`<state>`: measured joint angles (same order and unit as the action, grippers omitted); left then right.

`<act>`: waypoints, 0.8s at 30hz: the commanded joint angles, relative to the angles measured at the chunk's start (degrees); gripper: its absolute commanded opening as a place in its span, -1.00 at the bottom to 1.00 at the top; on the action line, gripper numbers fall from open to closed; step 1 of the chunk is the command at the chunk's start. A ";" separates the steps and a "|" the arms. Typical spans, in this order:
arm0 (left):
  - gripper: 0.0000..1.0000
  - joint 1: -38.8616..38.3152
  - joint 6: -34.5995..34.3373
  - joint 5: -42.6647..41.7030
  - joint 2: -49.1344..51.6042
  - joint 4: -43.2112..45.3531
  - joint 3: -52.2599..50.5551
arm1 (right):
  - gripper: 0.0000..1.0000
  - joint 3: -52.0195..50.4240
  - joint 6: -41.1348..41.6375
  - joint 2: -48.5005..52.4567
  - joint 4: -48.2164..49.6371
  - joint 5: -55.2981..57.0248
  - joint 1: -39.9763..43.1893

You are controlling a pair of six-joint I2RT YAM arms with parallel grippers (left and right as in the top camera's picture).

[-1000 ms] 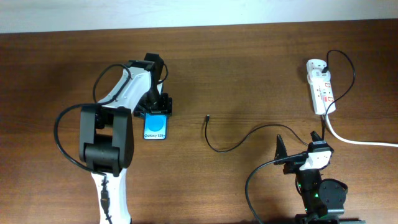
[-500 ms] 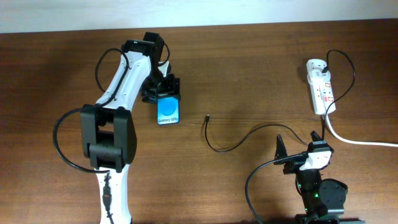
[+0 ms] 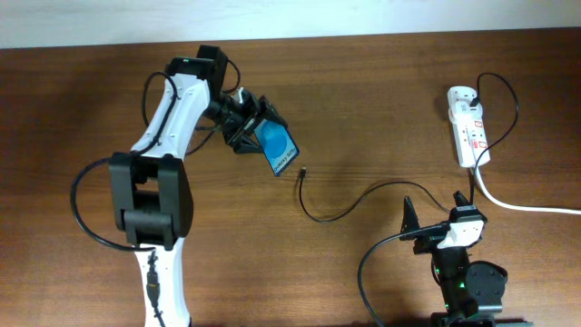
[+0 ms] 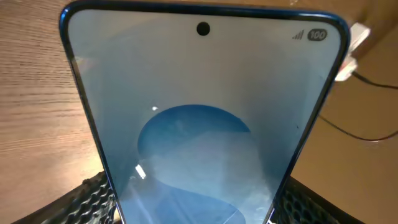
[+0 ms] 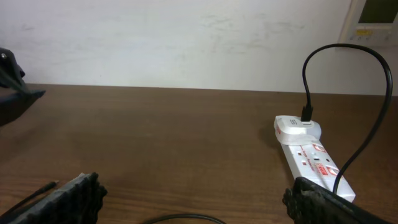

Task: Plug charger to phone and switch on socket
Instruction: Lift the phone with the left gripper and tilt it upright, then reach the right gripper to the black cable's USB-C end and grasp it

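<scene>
Two YAM arms work a dark wood counter [image 3: 363, 82]. At centre-left, the left fingers [image 3: 254, 133] are clamped on one end of the Galaxy S25 phone [image 3: 280, 150], which juts out to the right at a slant, blue screen up. Overhead can't settle whether its free end touches the wood. On the left wrist cam the phone [image 4: 199, 118] fills the frame, screen to the lens, w/ the camera hole & a "100" mark at the far end. Ribbed black pads [image 4: 93, 199] show at both near corners.

The charger cable [image 3: 340, 211] lies loose on the counter. Its small plug tip [image 3: 301, 172] sits near the phone's free corner, just right of it, not touching. From there the thin black line curves down & right, then climbs past the right arm to the power strip [image 3: 469, 127] at far right. It loops above the strip & ends at a white adapter [image 3: 458, 94] seated in the far outlet. A thick white cord [image 3: 526, 207] leaves the strip's near end toward the right edge.

The right fingers [image 3: 438, 216], near the front edge, are spread wide w/ nothing btwn them. On the right wrist cam the tips sit in the bottom corners, w/ the power strip [image 5: 308, 152] ahead at right & the cable [image 5: 367, 93] arching over it before a pale wall [image 5: 155, 37].
</scene>
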<state>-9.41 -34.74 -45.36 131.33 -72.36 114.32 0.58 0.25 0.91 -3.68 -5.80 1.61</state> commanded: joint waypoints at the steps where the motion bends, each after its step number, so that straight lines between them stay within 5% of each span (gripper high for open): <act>1: -1.00 1.38 -2.40 -6.62 -0.20 0.02 1.57 | 0.97 -0.26 0.63 -0.44 -0.37 0.07 -0.48; 8: -1.00 1.38 -12.39 -32.74 -0.20 -0.20 1.57 | 0.97 -0.26 0.63 -0.44 -0.37 0.07 -0.48; 12: -1.00 1.38 -16.06 -40.74 -0.20 -1.07 1.55 | 0.97 -0.26 0.63 -0.44 -0.37 0.07 -0.48; 14: -1.00 1.38 -16.04 -40.79 -0.20 -1.01 1.55 | 0.97 -0.26 1.18 -0.44 -0.37 0.02 -0.48; 17: -1.00 1.38 -16.04 -31.04 -0.20 -0.98 1.55 | 0.97 0.31 18.75 -0.44 3.41 -5.99 -0.48; 21: -1.00 1.38 -16.50 -17.84 -0.20 -0.98 1.55 | 0.97 7.91 22.77 0.94 -0.68 -9.25 -0.48; 24: -1.00 1.36 -18.23 -12.20 -0.20 -0.96 1.55 | 0.97 20.94 22.75 14.53 -8.15 -13.18 -0.46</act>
<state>-8.23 -51.46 -60.75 131.35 -73.25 114.32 14.68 22.17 8.32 -9.45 -15.18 1.61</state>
